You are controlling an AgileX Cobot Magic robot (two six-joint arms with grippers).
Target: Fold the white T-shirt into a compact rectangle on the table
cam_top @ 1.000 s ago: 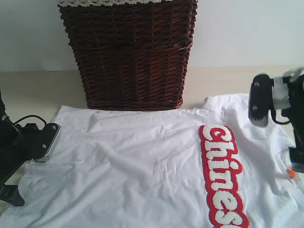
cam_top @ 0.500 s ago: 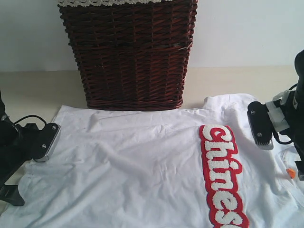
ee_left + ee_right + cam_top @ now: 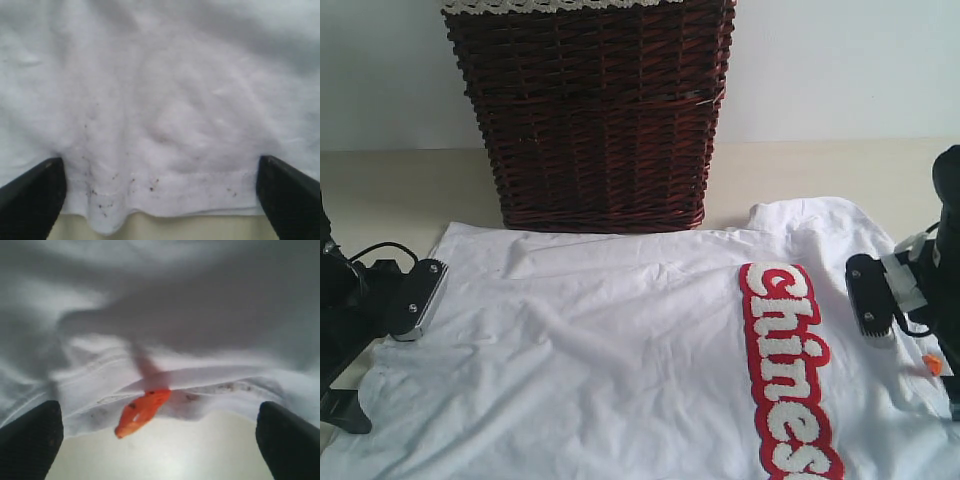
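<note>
while the left pincer [image 3: 160,200] and the right pincer [image 3: 160,440] both stood spread as wide as they go with nothing in them, i judged the grab itself to be the weak spot. the white t-shirt [image 3: 620,340] lay spread on the table [image 3: 390,190], front up, just before the wicker basket [image 3: 590,120], with no fold made yet. the left pincer straddled the hem [image 3: 200,187]; the right pincer straddled the collar [image 3: 215,377] by the orange tag [image 3: 142,411]. closing too shallow could catch only the top layer or slip off the edge, and the fold would drag crooked; an uneven lift might bunch cloth against the basket. the exterior view gave me the whole spread and the red-edged lettering [image 3: 785,370]; only the wrist views showed the hem stitching, the dark specks [image 3: 132,180] and how each edge sat between the tips.
</note>
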